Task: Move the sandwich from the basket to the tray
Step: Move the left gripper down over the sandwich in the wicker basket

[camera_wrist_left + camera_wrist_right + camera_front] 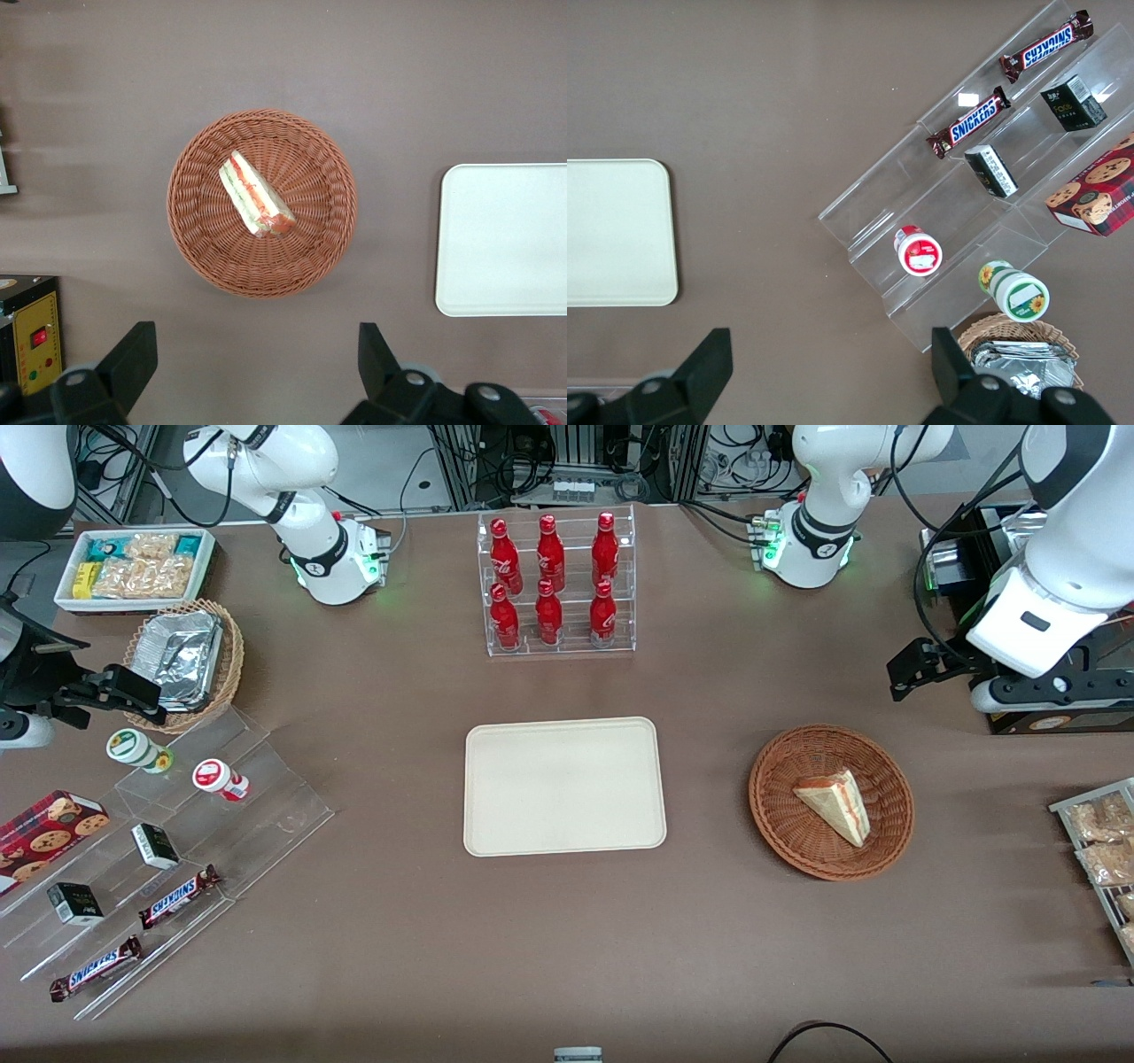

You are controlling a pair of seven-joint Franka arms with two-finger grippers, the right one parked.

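Observation:
The sandwich [833, 802] [255, 197], a pale bread wedge with red and green filling on its cut edge, lies in the round reddish-brown wicker basket [771, 815] [204, 248]. The cream rectangular tray [563, 786] [505, 239] lies bare beside the basket, toward the parked arm's end. My left gripper [905, 673] [254, 354] hangs high over the table, farther from the front camera than the basket and apart from it. Its fingers [133, 354] are spread wide open, with only bare tabletop between them.
A clear rack of red bottles [556, 584] stands farther from the front camera than the tray. A stepped acrylic shelf [177, 841] with snacks, a tan foil basket [190, 660] and a white snack bin [133, 567] sit toward the parked arm's end. A black box [1054, 717] stands near my gripper.

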